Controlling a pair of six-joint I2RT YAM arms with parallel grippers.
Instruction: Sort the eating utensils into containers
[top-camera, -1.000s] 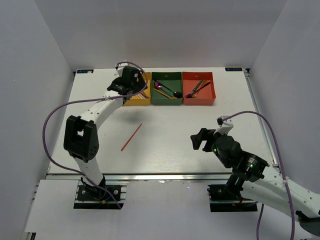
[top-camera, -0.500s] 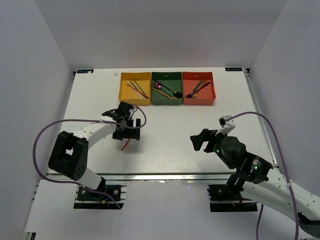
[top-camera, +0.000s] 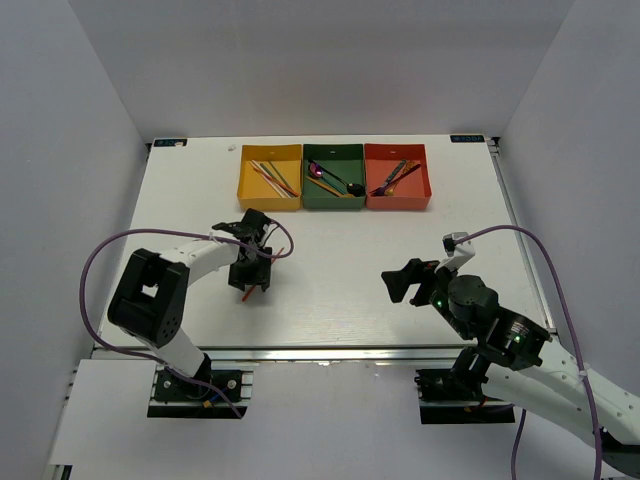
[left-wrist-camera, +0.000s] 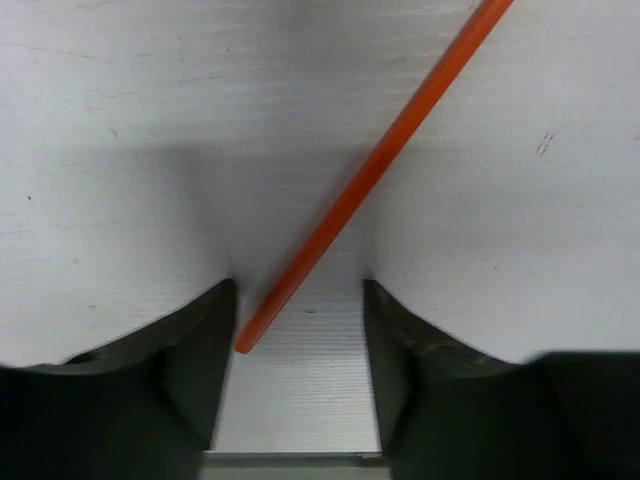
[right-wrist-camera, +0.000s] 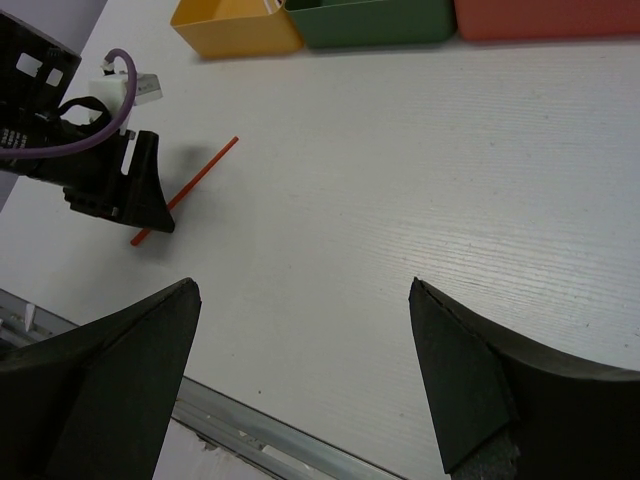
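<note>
An orange-red chopstick (left-wrist-camera: 385, 165) lies alone on the white table. In the top view its near tip (top-camera: 243, 297) shows below my left gripper (top-camera: 250, 278) and a bit of its far end past the gripper's upper right side. The left gripper (left-wrist-camera: 298, 288) is open and low over the table, with the chopstick's near end between its fingers, close to the left finger (left-wrist-camera: 205, 340). My right gripper (right-wrist-camera: 302, 290) is open and empty above the table's right front part (top-camera: 400, 282). The yellow-orange tray (top-camera: 268, 204) holds chopsticks, the dark green tray (top-camera: 334, 203) spoons, the red-orange tray (top-camera: 398, 203) forks.
The three trays stand side by side at the back of the table (top-camera: 350, 260). The metal front rail (right-wrist-camera: 260, 435) runs along the near edge. Grey walls close in both sides and the back. A purple cable loops from each arm.
My left arm swung back from the yellow-orange tray to the lone chopstick and settled around its near end. The right arm shifted only slightly.
</note>
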